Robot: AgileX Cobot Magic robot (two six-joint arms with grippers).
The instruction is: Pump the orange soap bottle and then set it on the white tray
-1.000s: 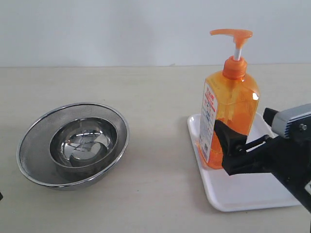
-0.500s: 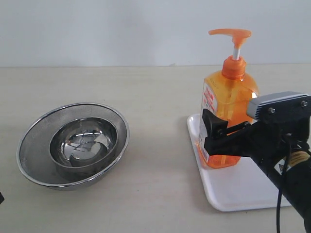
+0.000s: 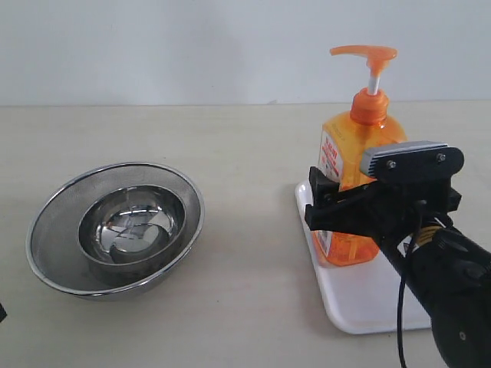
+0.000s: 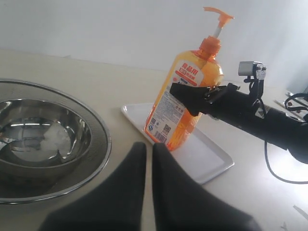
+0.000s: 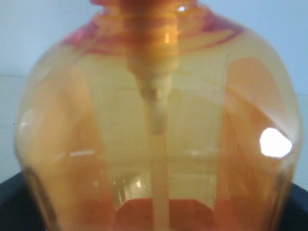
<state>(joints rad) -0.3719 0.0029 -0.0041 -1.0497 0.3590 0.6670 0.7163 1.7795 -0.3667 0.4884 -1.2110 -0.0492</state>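
The orange soap bottle (image 3: 354,142) stands upright on the white tray (image 3: 383,303) with its pump head up. My right gripper (image 3: 326,201) has reached in from the right at the height of the label. Its black fingers (image 3: 317,186) sit on either side of the bottle's body, and I see no squeeze on it. In the right wrist view the bottle (image 5: 154,120) fills the frame, with dark finger edges only at the two lower corners. The left wrist view shows the bottle (image 4: 192,82), the tray (image 4: 204,154) and the right gripper (image 4: 185,96). My left gripper (image 4: 149,150) is shut and holds nothing, short of the tray.
A steel bowl nested in a wider mesh-rimmed steel bowl (image 3: 115,230) sits on the beige table at the left, close beside my left gripper in the left wrist view (image 4: 43,139). A pale wall runs behind the table.
My right gripper pushed left, so its fingers now flank the bottle's middle. The bottle stayed on the tray.
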